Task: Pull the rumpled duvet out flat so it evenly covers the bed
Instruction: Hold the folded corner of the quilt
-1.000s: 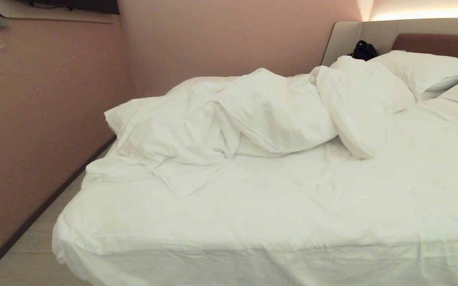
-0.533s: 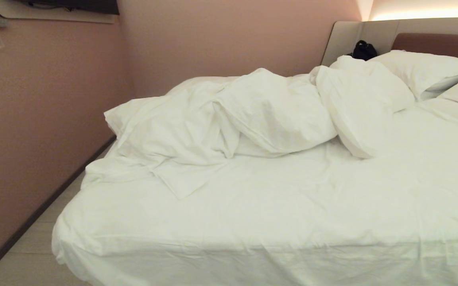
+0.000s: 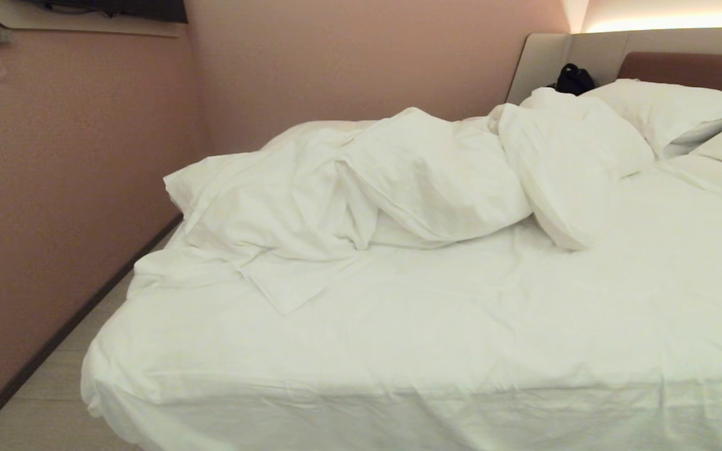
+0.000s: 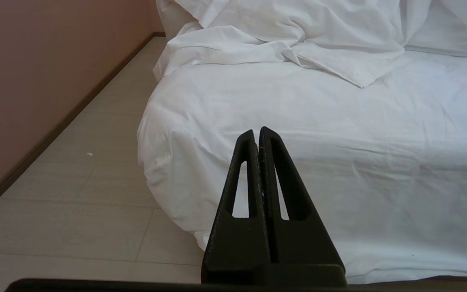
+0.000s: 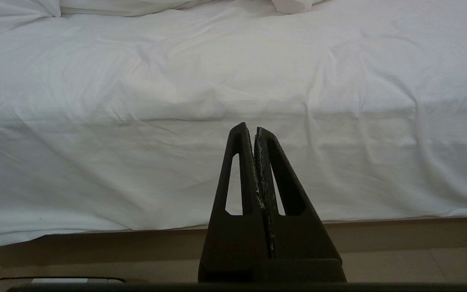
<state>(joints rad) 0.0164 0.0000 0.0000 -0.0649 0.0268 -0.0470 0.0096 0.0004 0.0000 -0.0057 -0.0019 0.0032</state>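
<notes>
Both claws hang idle short of the bed's near edge: the left gripper (image 4: 257, 132), its black fingers pressed together on nothing, points at the near left corner of the bed (image 3: 398, 351), while the right gripper (image 5: 249, 129), likewise closed and empty, faces the draped near side farther along, where a strip of grey-beige base (image 5: 399, 233) shows under the hanging white cloth. Neither arm appears in the head view. Pale floor tiles (image 4: 75, 194) run along the bed's left side to a dark skirting board (image 3: 54, 341) at the foot of a pink wall (image 3: 54, 188). The near half of the mattress lies smooth and white, lightly creased, with cloth falling over the near edge. Past it, the duvet (image 3: 348, 188) sits bunched in a puffy, rumpled heap across the far left part of the bed, one flat pointed corner of it trailing toward the middle and a fold spilling to the left edge. A plump pillow (image 3: 571, 163) leans against the heap's right end, and two more pillows (image 3: 668, 113) rest at the far right, against the padded beige and brown headboard (image 3: 680, 62). A small black object (image 3: 574, 79) sits by the headboard, behind the pillows; what it is cannot be told.
</notes>
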